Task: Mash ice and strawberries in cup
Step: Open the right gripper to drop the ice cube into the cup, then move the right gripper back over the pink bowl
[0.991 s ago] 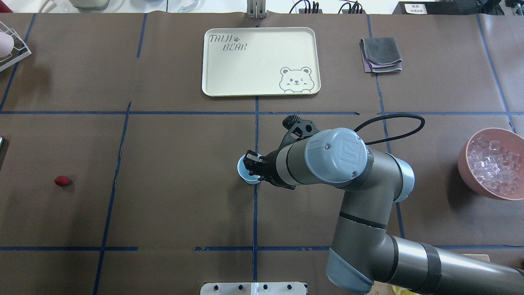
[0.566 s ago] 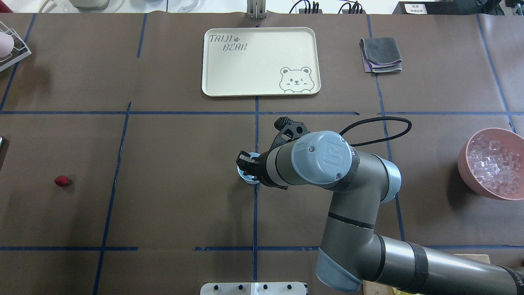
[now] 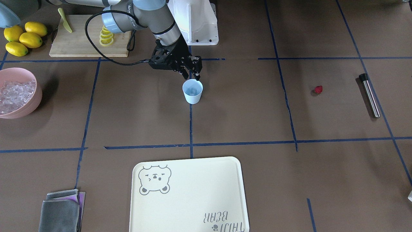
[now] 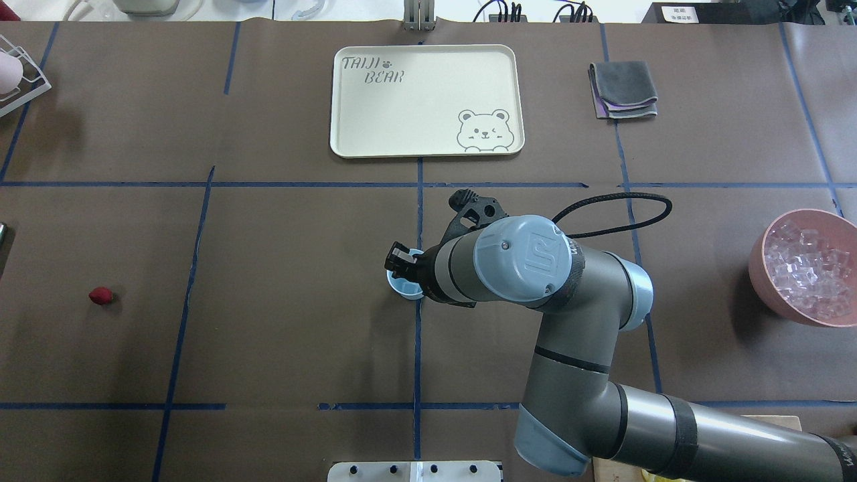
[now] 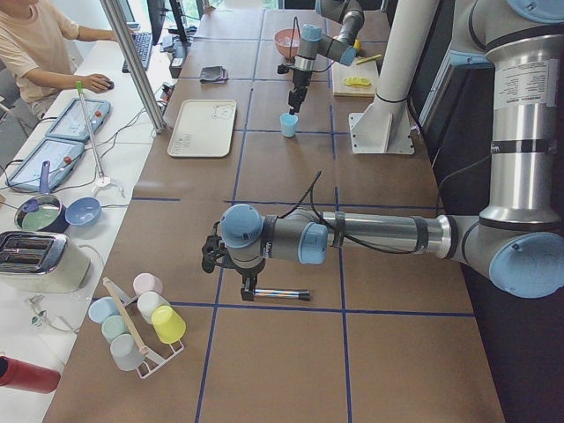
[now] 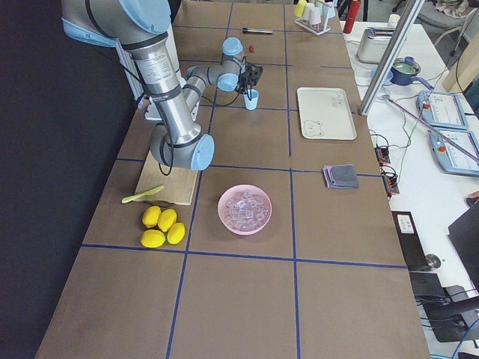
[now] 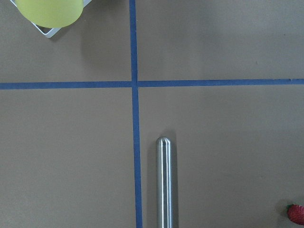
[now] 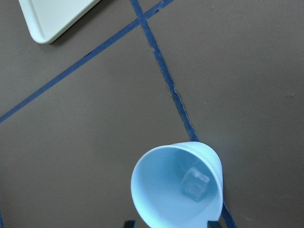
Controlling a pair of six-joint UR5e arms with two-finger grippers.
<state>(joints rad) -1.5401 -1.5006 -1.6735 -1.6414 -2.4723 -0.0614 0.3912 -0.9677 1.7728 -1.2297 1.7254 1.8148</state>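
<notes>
The pale blue cup (image 3: 192,91) stands upright at the table's middle, also in the overhead view (image 4: 404,286). One clear ice cube (image 8: 195,183) lies inside it. My right gripper (image 3: 192,76) hangs just above the cup's rim, open and empty; its fingertips (image 8: 209,223) straddle the cup. The dark red strawberry (image 4: 100,295) lies alone on the table far to the left in the overhead view, to the right in the front view (image 3: 318,89). My left gripper (image 5: 249,286) shows only in the exterior left view, over a steel rod; I cannot tell its state.
A pink bowl (image 4: 760,258) of ice cubes (image 4: 807,268) sits at the right edge. A cream tray (image 4: 426,100) and folded grey cloth (image 4: 622,89) lie at the back. The steel rod (image 3: 369,95) lies near the strawberry. Lemons (image 3: 22,38) and a cutting board (image 3: 80,42) are near the robot's base.
My right arm has shifted a little to the left, so the gripper now sits more squarely over the cup. The cup and strawberry have not moved.
</notes>
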